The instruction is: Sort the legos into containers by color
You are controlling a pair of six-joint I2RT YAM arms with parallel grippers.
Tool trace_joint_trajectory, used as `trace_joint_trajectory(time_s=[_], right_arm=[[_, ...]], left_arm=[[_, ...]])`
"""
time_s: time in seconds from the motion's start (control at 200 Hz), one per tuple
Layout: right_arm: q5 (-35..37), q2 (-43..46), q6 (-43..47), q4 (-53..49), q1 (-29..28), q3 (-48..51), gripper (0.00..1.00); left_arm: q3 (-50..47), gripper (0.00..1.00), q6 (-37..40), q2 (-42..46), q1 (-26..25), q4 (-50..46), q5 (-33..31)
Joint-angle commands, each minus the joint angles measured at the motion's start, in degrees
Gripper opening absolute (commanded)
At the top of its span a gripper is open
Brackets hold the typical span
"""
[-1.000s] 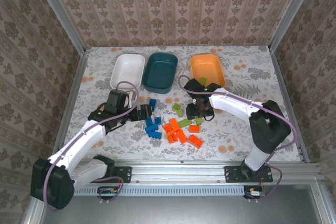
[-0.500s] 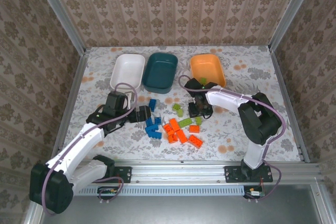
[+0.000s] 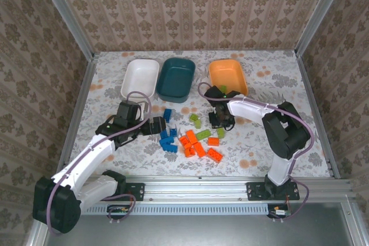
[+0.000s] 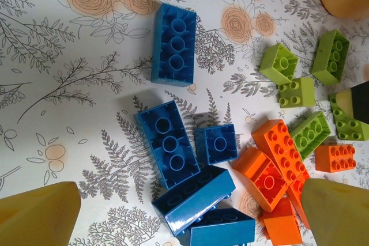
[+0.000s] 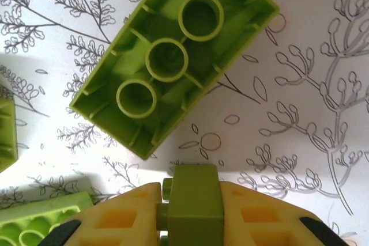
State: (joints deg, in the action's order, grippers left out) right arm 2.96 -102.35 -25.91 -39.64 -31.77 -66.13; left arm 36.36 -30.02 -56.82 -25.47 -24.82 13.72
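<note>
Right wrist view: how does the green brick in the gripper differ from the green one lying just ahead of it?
The held brick is clamped edge-on between the right gripper's fingers; the loose brick lies free on the table. The loose brick is hollow side up, showing three tubes; the held brick shows a narrow face and side studs. Both are light green.

1. Flowered tabletop [image 3: 278, 76] is free right of the orange plastic bin [image 3: 228, 76].
2. Small blue, orange, green plastic bricks [image 3: 196, 147] crowd the middle.
3. A long upturned green brick [image 5: 173, 61] lies just beside the right gripper [image 5: 193, 214] and its small green brick [image 5: 195, 191].
</note>
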Motion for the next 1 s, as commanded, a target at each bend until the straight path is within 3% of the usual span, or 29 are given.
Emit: trace_joint_trajectory(time_s=[0.0, 0.165, 0.315, 0.59, 0.995], right_arm=[[0.49, 6.71, -1.18, -4.12, 0.13, -0.99, 0.27], [1.50, 13.64, 0.51, -9.34, 1.88, -8.38, 0.27], [1.54, 12.23, 3.53, -10.73, 7.15, -18.08, 0.28], [1.45, -3.42, 6.01, -8.37, 15.19, -34.63, 0.28], [4.22, -30.00, 7.86, -13.60, 18.68, -56.18, 0.27]], left_arm=[[-0.62, 1.00, -0.07, 1.26, -0.20, -0.67, -0.17], [-0.44, 1.00, 0.04, 0.75, -0.20, 0.03, 0.13], [-0.41, 1.00, 0.05, -0.11, -0.19, 0.38, 0.59], [-0.72, 1.00, 0.62, 1.60, -0.23, -2.39, -0.39], [-0.81, 1.00, 1.01, 2.24, -0.19, -4.01, -0.88]])
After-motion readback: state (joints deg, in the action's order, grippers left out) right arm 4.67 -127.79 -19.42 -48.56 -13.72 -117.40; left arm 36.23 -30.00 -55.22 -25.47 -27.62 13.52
